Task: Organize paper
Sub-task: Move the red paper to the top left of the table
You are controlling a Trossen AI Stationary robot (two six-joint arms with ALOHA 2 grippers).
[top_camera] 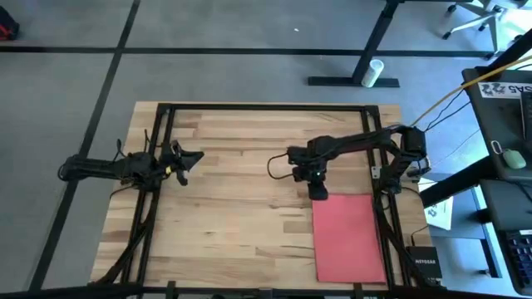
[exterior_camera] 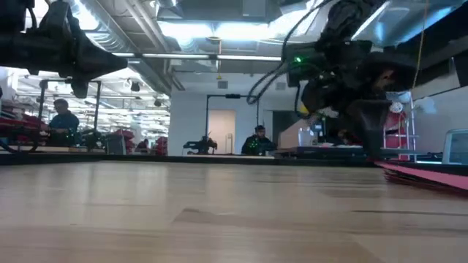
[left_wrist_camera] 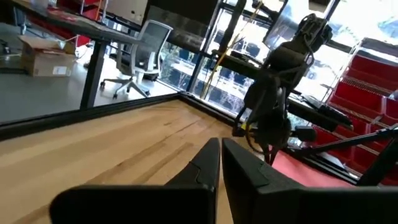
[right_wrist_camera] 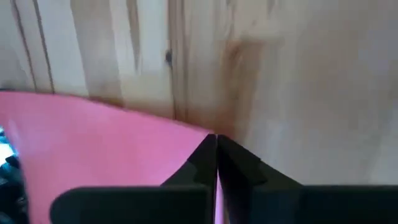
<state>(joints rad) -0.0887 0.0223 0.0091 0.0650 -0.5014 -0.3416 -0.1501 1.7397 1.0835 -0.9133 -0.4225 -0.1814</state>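
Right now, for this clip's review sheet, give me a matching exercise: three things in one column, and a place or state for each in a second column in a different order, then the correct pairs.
Column one:
1. left gripper
2. right gripper
3. paper

Column two:
A. lies flat at the table's near right corner in the high view, red sheet on top
B. shut, at the far corner of the sheet
C. shut, over bare wood on the table's left side

Pairs: 1-C, 2-B, 3-A
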